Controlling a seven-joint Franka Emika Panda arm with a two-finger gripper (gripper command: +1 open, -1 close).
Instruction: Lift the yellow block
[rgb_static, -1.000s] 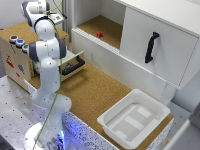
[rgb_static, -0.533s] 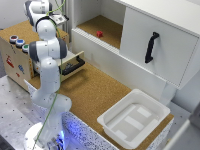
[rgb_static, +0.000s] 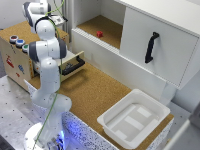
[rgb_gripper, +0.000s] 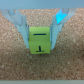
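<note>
In the exterior view, a white robot arm (rgb_static: 46, 65) rises from its base at about 7 o'clock and folds back toward 11 o'clock, over a wooden box (rgb_static: 17, 57) with coloured buttons on top. A dark-handled drawer (rgb_static: 74, 64) juts from the box just beside the arm. A cork-covered counter (rgb_static: 95, 92) runs to a white plastic tub (rgb_static: 134, 119) at 5 o'clock. A white cabinet (rgb_static: 150, 47) with a black handle (rgb_static: 151, 47) fills the 2 o'clock area, and a small red object (rgb_static: 99, 34) sits on its open shelf. The claw and the block are hidden here.

In the wrist view, the gripper (rgb_gripper: 40, 41) straddles the yellow block (rgb_gripper: 40, 40), its translucent fingers (rgb_gripper: 23, 31) pressed to the block's two sides, holding it on the cork surface. The block's front face carries dark markings.
</note>
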